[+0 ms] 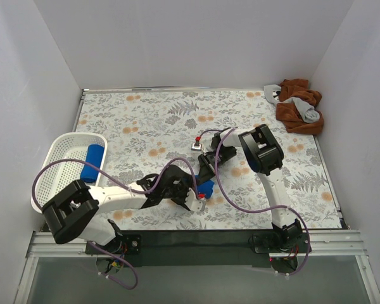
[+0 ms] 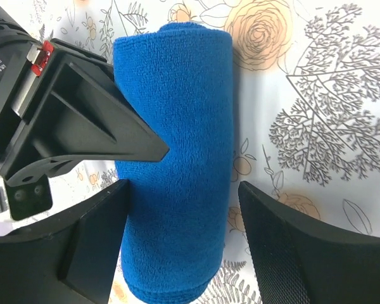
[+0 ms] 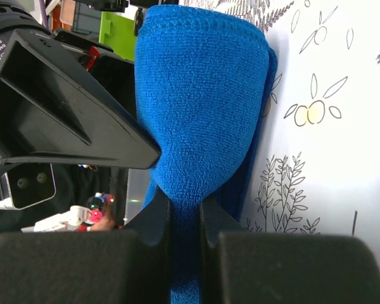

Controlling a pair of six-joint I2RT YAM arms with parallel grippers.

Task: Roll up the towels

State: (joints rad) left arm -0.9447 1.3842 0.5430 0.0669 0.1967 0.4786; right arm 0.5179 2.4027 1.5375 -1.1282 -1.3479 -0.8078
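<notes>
From the top camera, both arms met near the middle of the floral tablecloth (image 1: 152, 120). A rolled towel (image 1: 206, 188) lay there, just beside the left gripper (image 1: 198, 199). 1 finished blue roll (image 1: 94, 163) sat in the white mesh basket (image 1: 57, 158) at the left edge. A heap of brown and grey cloths (image 1: 297, 106) lay well apart in the far right corner.

In the left wrist view, the left gripper's jaws stood open astride the rolled towel, one at its edge and the other clear of it. The towel was a fat, even cylinder of royal-blue plush with a short, dense nap and a rounded, stitched end. The step probably called for those jaws to close across the roll's middle. They would need to press firmly enough to sink into the pile, so that the outer layer could not spring loose.

In the right wrist view, the right gripper (image 3: 185, 218) was clamped on 1 end of the roll. It pinched the soft cloth into a narrow neck, and the roll bulged wide beyond it. That pinch looked best kept until the other jaws had the roll.
</notes>
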